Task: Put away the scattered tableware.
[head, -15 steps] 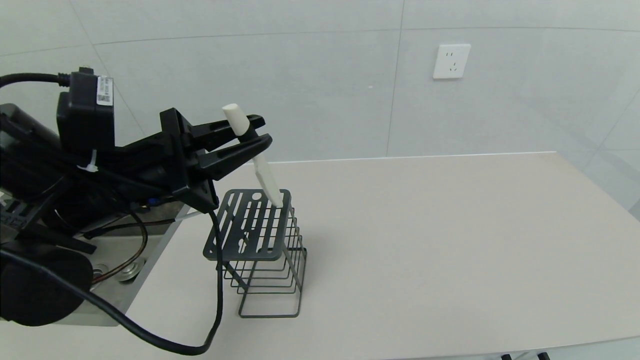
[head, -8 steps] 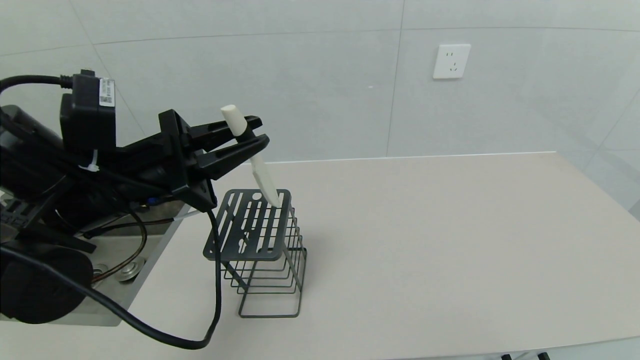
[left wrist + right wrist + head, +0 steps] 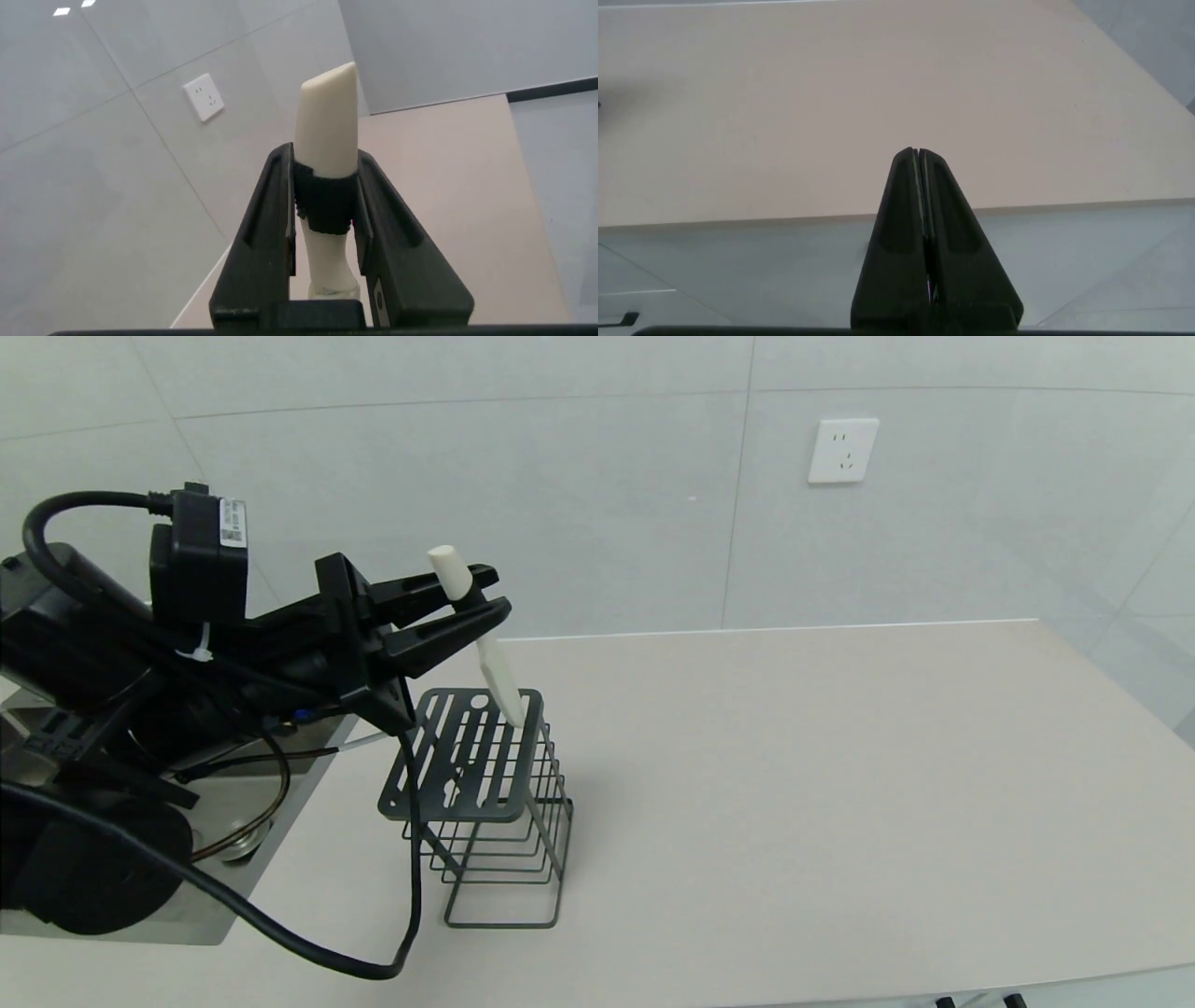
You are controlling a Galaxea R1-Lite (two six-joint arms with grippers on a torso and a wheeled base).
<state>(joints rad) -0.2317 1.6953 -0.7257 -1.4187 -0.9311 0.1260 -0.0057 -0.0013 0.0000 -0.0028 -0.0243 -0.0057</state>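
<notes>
**A:** Where is the piece being put away?

**B:** The white-handled utensil (image 3: 485,649) is pinched at its handle between the jaws of the left gripper (image 3: 495,591). It leans, and its white lower end hangs over the far right corner of the black wire rack (image 3: 462,761). No part of it is inside the cage yet.

**A:** So how far along is the job?

**B:** I'd say this piece is nearly stored. It's above the slots and not yet let go. What's left is to lower it, spread the jaws and draw the arm clear. It looks like the only piece in play, though the arm hides much of the sink (image 3: 210,905), so I wouldn't swear to it.

**A:** And the other arm?

**B:** The right gripper (image 3: 921,163) has its jaws pressed together on nothing, close to an edge of the table (image 3: 840,775).

**A:** What about the surroundings?

**B:** The rack stands on the beige table near its left edge, just beside the steel sink set in there. Past the far edge is a pale grey tiled wall with a white outlet (image 3: 843,450).
</notes>
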